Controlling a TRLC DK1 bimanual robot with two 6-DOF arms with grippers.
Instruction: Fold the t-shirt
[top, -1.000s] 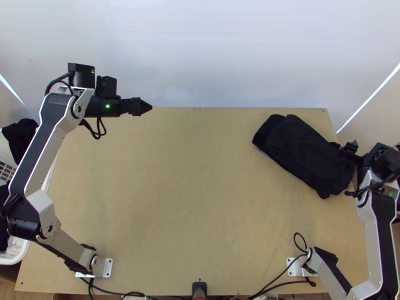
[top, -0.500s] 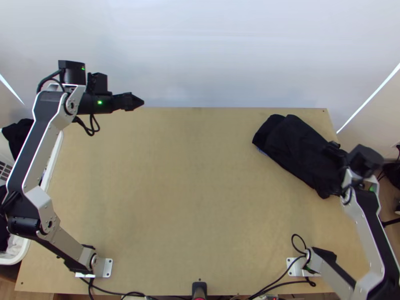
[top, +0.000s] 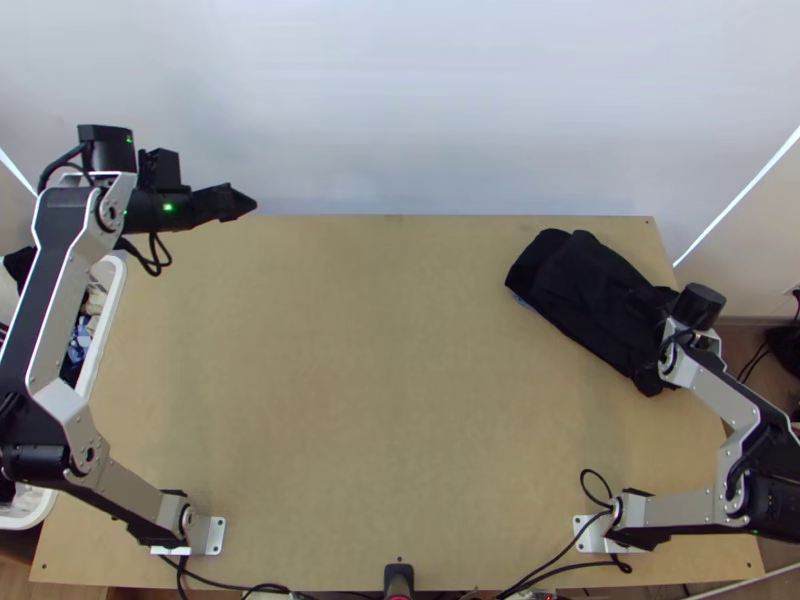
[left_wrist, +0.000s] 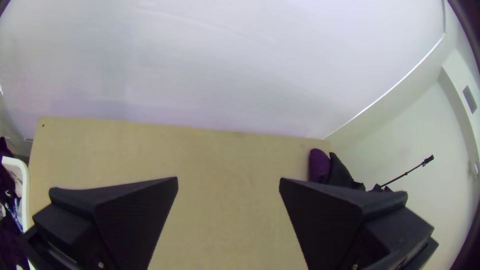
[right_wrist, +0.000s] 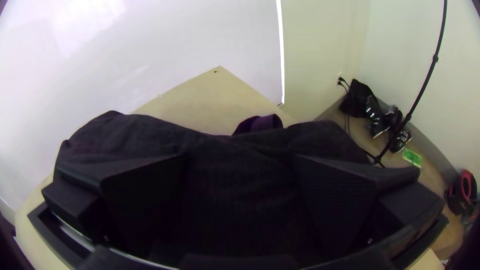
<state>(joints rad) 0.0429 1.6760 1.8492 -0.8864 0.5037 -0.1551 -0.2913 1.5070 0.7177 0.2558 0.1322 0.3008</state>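
T-shirt (top: 590, 290), black and gathered in a compact, layered heap, lies at the far right of the counter (top: 380, 400). The right claw (top: 652, 302) is released over its right part, fingers spread, while the left claw (top: 236, 203), also gaping with nothing between its fingers, hangs at the far left.

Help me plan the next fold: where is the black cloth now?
In the top view, the black cloth lies on the table's right side, towards the far right corner, with the right arm at its near end.
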